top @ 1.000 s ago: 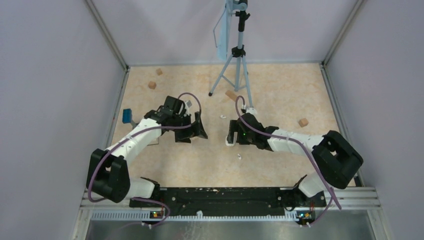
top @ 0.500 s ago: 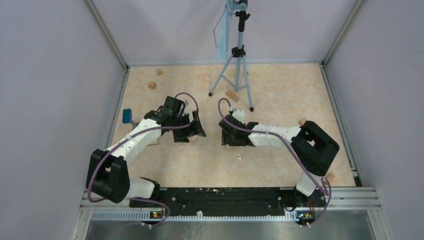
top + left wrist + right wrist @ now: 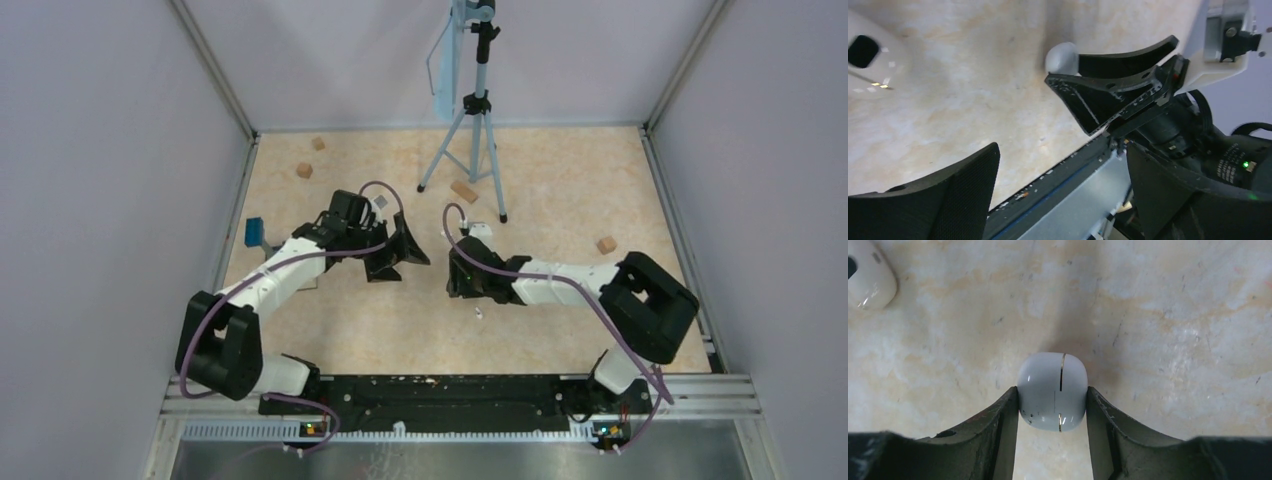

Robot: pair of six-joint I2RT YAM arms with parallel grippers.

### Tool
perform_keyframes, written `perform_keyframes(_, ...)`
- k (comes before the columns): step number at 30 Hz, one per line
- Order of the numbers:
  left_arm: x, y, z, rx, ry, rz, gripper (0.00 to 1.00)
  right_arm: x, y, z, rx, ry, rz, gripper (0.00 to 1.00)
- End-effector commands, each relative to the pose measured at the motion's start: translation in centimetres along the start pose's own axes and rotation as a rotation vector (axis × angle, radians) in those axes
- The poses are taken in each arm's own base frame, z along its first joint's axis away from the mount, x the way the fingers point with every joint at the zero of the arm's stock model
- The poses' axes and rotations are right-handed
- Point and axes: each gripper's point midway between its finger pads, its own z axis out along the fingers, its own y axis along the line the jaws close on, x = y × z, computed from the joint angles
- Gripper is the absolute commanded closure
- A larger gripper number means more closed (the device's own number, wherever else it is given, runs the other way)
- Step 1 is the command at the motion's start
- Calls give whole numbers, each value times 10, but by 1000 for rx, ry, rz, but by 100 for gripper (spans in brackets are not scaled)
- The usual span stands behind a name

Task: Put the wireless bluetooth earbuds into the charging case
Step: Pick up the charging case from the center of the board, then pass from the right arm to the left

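Note:
The white charging case (image 3: pixel 1053 390), rounded and with its lid seam shut, rests on the beige table. My right gripper (image 3: pixel 1053 427) is shut on it, one finger pressed against each side. The left wrist view shows that case (image 3: pixel 1062 57) between the right gripper's black fingers. My left gripper (image 3: pixel 1063 200) is open and holds nothing. It hovers just left of the right gripper (image 3: pixel 460 282). One tiny white earbud (image 3: pixel 479 313) lies on the table near the right arm. A white rounded piece (image 3: pixel 868 280) with a dark spot lies beyond the case; I cannot tell what it is.
A tripod (image 3: pixel 470 150) stands at the back centre. Tan wooden blocks lie at the back left (image 3: pixel 304 170), near the tripod (image 3: pixel 462 190) and at the right (image 3: pixel 605 244). A blue object (image 3: pixel 254 232) sits by the left wall.
My right gripper moved left and forward, and its jaws closed onto the charging case. My left gripper swung slightly to the right and stayed open.

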Motion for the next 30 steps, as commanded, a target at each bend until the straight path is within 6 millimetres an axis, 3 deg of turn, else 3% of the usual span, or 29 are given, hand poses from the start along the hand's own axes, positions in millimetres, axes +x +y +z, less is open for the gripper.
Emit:
perform_keyframes(1, 2, -39, 9, 263, 51, -25, 1, -31, 42, -36, -279, -161, -30, 58)
perform_keyframes(6, 4, -42, 14, 306, 65, 13, 1, -36, 62, -60, -442, -224, -77, 56)
perform_keyframes(13, 10, -32, 21, 293, 93, -11, 25, -45, 84, -86, -596, -286, -95, 56)
perform_keyframes(26, 26, -34, 25, 366, 186, -15, 50, -50, 89, -92, -621, -303, -90, 56)
perform_keyframes(30, 29, -36, 26, 385, 213, -12, 65, -50, 90, -91, -619, -303, -83, 54)
